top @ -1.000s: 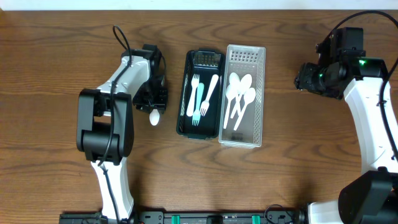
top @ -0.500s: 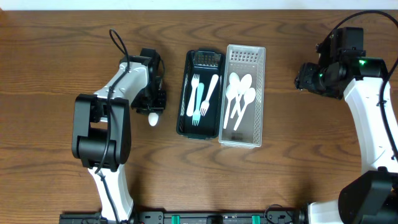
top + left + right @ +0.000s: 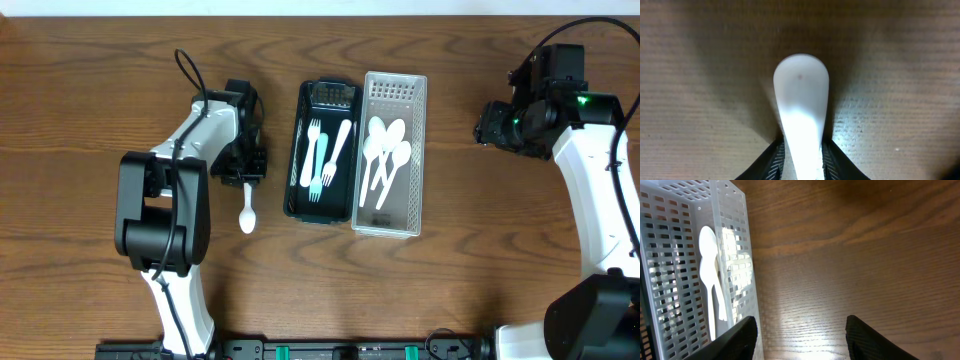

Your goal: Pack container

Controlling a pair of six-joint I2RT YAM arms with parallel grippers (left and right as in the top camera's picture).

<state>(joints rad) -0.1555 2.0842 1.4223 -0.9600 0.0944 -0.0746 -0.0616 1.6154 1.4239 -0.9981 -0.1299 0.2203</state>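
Note:
My left gripper (image 3: 245,178) is part open around the handle of a white plastic spoon (image 3: 247,212), left of the black tray (image 3: 296,150). In the left wrist view the spoon's handle end sticks out beyond the jaws (image 3: 802,162) over the wood. The black tray holds white and teal forks (image 3: 320,160). The clear perforated basket (image 3: 420,150) beside it holds several white spoons (image 3: 385,150). My right gripper (image 3: 490,125) is open and empty over bare table (image 3: 800,335), right of the basket (image 3: 735,240).
The tray and basket stand side by side at the table's middle. A white spoon (image 3: 707,245) shows through the basket's wall in the right wrist view. Wood tabletop (image 3: 500,250) surrounds them.
The left gripper has barely moved. More of the white spoon now shows beyond its jaws: the handle as well as the bowl. The right arm has not moved.

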